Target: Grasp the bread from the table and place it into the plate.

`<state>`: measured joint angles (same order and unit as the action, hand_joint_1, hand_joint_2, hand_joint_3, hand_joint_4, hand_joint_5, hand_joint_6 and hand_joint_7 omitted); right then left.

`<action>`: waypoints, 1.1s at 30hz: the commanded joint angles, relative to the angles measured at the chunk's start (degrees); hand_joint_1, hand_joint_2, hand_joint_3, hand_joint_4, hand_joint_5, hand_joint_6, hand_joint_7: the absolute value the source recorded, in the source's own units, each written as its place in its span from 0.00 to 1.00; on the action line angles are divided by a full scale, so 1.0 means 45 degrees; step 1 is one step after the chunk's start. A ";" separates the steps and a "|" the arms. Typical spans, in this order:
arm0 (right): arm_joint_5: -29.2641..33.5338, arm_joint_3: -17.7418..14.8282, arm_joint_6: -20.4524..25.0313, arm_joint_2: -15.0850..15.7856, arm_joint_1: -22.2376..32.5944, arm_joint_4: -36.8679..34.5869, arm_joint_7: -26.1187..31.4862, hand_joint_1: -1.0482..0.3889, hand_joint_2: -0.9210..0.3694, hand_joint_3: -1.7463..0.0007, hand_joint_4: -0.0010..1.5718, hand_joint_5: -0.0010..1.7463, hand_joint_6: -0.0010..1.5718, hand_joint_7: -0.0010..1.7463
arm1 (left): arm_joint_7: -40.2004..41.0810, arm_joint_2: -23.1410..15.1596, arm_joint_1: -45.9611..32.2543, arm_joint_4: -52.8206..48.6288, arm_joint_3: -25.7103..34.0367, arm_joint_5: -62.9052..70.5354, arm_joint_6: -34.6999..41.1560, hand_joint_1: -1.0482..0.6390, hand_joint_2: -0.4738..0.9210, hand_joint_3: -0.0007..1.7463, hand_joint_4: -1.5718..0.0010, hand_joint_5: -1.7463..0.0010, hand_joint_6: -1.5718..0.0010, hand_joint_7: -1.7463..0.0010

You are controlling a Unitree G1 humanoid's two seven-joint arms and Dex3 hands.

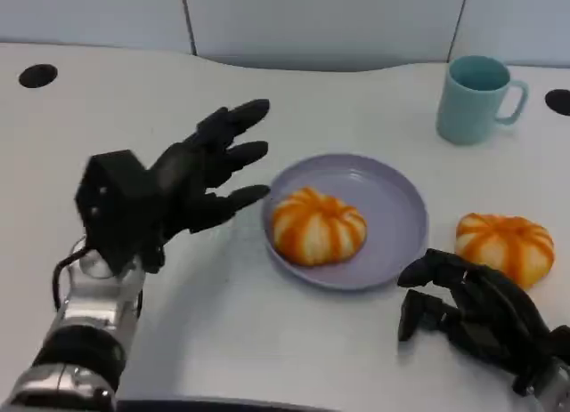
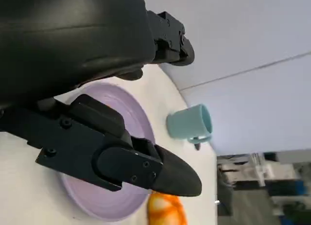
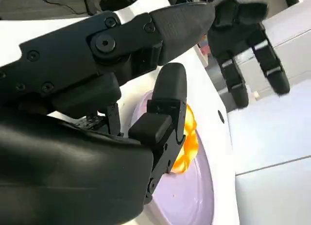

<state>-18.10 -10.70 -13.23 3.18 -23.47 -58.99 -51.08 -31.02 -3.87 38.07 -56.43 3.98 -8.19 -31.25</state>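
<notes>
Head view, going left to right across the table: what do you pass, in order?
Left hand → bread on the plate → lilac plate → teal mug, with the second bread on the table nearer the robot.

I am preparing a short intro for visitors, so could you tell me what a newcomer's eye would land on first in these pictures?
Most striking are the two orange-striped buns: one bread lies in the lilac plate at the table's middle, the other bread on the table to the plate's right. The left hand hangs open beside the plate's left edge, and the right hand sits by the second bun, holding nothing. A teal mug stands at the far right.
</notes>
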 commanded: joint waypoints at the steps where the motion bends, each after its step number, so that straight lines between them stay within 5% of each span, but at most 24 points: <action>1: 0.0328 0.0060 0.0266 0.0237 0.0436 -0.0333 0.0407 0.36 0.00 0.97 0.40 0.90 0.50 0.53 | -0.0873 0.0052 -0.1456 0.2110 0.0733 -0.1624 0.1140 0.09 1.00 0.08 0.90 0.50 0.78 0.87; 7: 0.0364 0.0052 0.0212 0.0260 0.0366 -0.0538 0.0434 0.37 0.00 0.97 0.40 0.89 0.51 0.53 | -0.1423 0.0806 -0.3658 0.4901 0.1504 -0.4065 0.3656 0.14 1.00 0.03 0.83 0.34 0.68 0.81; 14: 0.0309 0.0002 0.0128 0.0251 0.0389 -0.0476 0.0182 0.37 0.00 0.95 0.39 0.93 0.49 0.54 | -0.1584 0.0993 -0.5477 0.7107 0.1778 -0.5346 0.5573 0.21 0.98 0.00 0.84 0.18 0.70 0.67; 18: 0.0484 0.0059 -0.0087 0.0246 0.0439 -0.0435 0.0308 0.36 0.00 0.95 0.39 0.93 0.49 0.55 | -0.1344 0.1029 -0.6293 0.7948 0.1832 -0.5396 0.5804 0.22 0.99 0.00 0.79 0.04 0.81 0.25; 21: 0.0505 0.0079 -0.0013 0.0278 0.0486 -0.0294 0.0299 0.37 0.00 0.95 0.38 0.93 0.48 0.56 | -0.1266 0.1126 -0.6849 0.8417 0.1940 -0.5566 0.6059 0.26 1.00 0.00 0.76 0.01 0.85 0.05; 33: 0.0699 0.0190 0.0041 0.0374 0.0704 -0.0189 0.0587 0.36 0.00 0.96 0.37 0.90 0.48 0.55 | -0.1068 0.1230 -0.7869 0.8029 0.2297 -0.5196 0.5902 0.27 0.97 0.00 0.73 0.00 0.80 0.00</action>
<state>-16.54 -10.47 -14.71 3.53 -23.10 -58.94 -50.06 -36.50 1.88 3.19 -18.52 13.32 -32.04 -3.02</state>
